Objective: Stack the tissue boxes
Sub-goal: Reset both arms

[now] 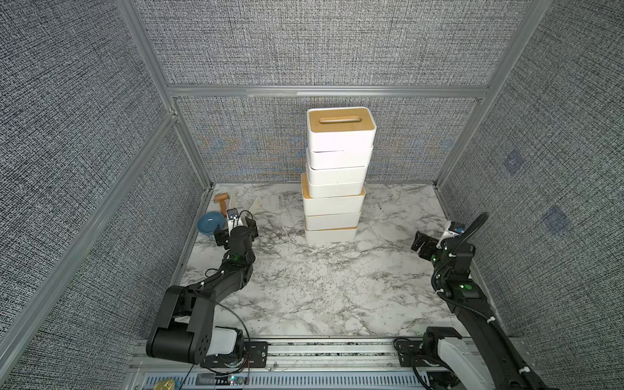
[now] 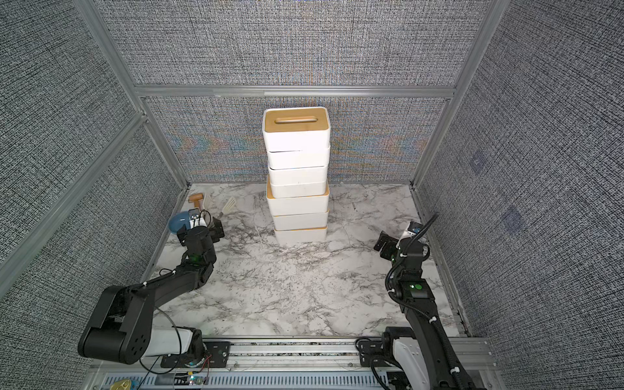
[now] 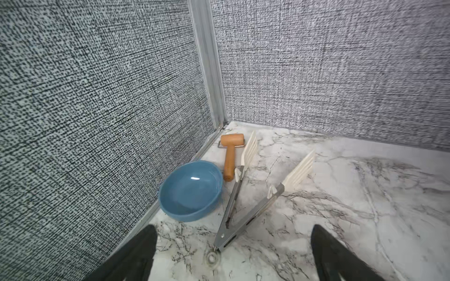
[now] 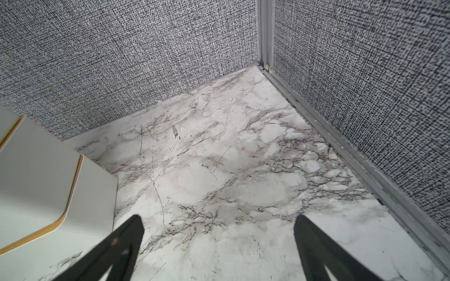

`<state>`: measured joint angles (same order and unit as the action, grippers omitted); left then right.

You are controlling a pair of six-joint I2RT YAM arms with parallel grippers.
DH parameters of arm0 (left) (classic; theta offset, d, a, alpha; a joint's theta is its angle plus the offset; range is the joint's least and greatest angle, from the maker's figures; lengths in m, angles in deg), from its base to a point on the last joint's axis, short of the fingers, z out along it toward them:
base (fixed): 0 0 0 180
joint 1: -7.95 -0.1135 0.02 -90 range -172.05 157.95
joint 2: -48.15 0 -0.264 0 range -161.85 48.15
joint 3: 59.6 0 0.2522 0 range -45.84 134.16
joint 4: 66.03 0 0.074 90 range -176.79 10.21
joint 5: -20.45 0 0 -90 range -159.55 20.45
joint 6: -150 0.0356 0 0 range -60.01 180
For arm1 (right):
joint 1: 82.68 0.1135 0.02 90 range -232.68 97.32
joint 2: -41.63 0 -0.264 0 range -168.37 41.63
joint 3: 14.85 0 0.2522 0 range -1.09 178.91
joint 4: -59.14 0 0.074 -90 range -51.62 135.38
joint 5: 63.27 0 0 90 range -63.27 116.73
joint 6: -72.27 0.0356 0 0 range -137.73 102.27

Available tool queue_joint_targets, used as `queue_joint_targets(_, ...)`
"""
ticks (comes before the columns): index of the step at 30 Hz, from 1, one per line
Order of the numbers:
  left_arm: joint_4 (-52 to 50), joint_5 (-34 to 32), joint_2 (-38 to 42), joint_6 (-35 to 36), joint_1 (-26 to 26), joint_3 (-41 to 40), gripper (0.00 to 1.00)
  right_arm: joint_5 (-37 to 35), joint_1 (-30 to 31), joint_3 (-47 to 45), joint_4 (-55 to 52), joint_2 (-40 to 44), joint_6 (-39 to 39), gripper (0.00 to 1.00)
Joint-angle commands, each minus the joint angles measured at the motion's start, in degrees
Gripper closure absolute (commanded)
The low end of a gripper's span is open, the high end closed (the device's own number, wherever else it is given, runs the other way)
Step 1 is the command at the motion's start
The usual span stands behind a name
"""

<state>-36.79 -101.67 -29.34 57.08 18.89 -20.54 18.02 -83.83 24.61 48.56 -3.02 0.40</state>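
Several white tissue boxes point(image 1: 337, 175) point(image 2: 297, 175) stand in one tall, slightly uneven stack at the middle back of the marble table. The top box shows a tan lid point(image 1: 339, 120) with an oval slot. In the right wrist view the stack's lower boxes point(image 4: 36, 182) fill one side, with thin tan lid edges showing. My left gripper point(image 1: 235, 227) point(image 2: 200, 227) point(image 3: 232, 230) is open and empty near the back left corner, well away from the stack. My right gripper point(image 1: 423, 244) point(image 2: 385, 244) point(image 4: 219, 219) is open and empty over bare marble to the right of the stack.
A blue bowl point(image 3: 191, 191) point(image 1: 210, 223), a wooden roller point(image 3: 230, 155) and metal tongs with white tips point(image 3: 243, 206) lie in the back left corner by the left gripper. Grey fabric walls with aluminium posts point(image 4: 265, 34) enclose three sides.
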Motion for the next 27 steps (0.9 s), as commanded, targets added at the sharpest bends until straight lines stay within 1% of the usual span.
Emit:
queue_joint_targets(1,5.2,0.8,-2.0,3.7,-0.4,-2.4,0.0,-0.3,0.0,-2.1,3.7,0.6,0.7,0.01)
queue_joint_targets(2,5.9,0.6,-3.1,3.6,-0.8,-2.5,0.01,-0.2,0.0,-2.2,3.8,0.6,1.0,0.01)
queue_joint_targets(4,13.0,2.2,-4.3,5.3,-1.2,-5.1,0.0,0.8,0.0,-2.0,3.8,0.8,1.7,0.01)
queue_joint_targets(6,14.0,3.3,-4.5,4.2,-2.1,-6.2,0.01,1.4,0.0,-1.7,3.9,1.2,1.5,0.01)
queue_joint_targets(7,16.1,3.7,-5.2,3.4,-2.6,-7.2,0.0,1.3,0.0,-1.6,3.6,1.3,1.2,0.01)
queue_joint_targets(8,18.6,4.2,-6.3,2.7,-3.3,-8.5,0.0,1.2,0.0,-1.6,3.6,1.3,0.8,0.01)
queue_joint_targets(9,24.2,4.5,-7.9,2.9,-3.8,-10.3,0.0,1.0,0.0,-1.9,3.7,1.2,0.4,0.01)
queue_joint_targets(12,20.2,5.2,-6.8,1.4,-4.1,-9.6,0.01,0.8,0.0,-2.7,4.8,0.7,0.6,0.01)
queue_joint_targets(13,21.4,5.6,-7.4,1.9,-4.3,-9.7,0.01,0.6,0.0,-3.0,5.5,0.6,1.2,0.01)
queue_joint_targets(16,20.9,6.6,-7.6,1.9,-4.7,-9.4,0.01,0.1,0.0,-4.1,9.0,-1.0,1.5,0.01)
queue_joint_targets(18,20.9,7.0,-7.7,2.0,-4.8,-9.3,0.01,-1.6,-0.1,-4.7,11.2,-2.7,1.0,0.01)
queue_joint_targets(21,23.0,9.3,-7.2,1.8,-5.4,-10.8,0.0,-4.9,-0.3,-5.2,14.2,-5.9,-1.8,0.01)
queue_joint_targets(23,24.7,9.4,-6.7,1.7,-5.5,-12.1,0.0,-7.1,-0.6,-6.1,16.6,-6.9,-3.4,0.01)
queue_joint_targets(24,26.4,9.5,-6.6,1.8,-5.5,-13.0,0.0,-7.8,-0.9,-6.8,18.4,-7.3,-4.3,0.01)
queue_joint_targets(27,26.7,9.6,-6.6,1.7,-5.6,-13.2,0.0,-8.6,-1.7,-8.6,24.0,-9.7,-5.8,0.01)
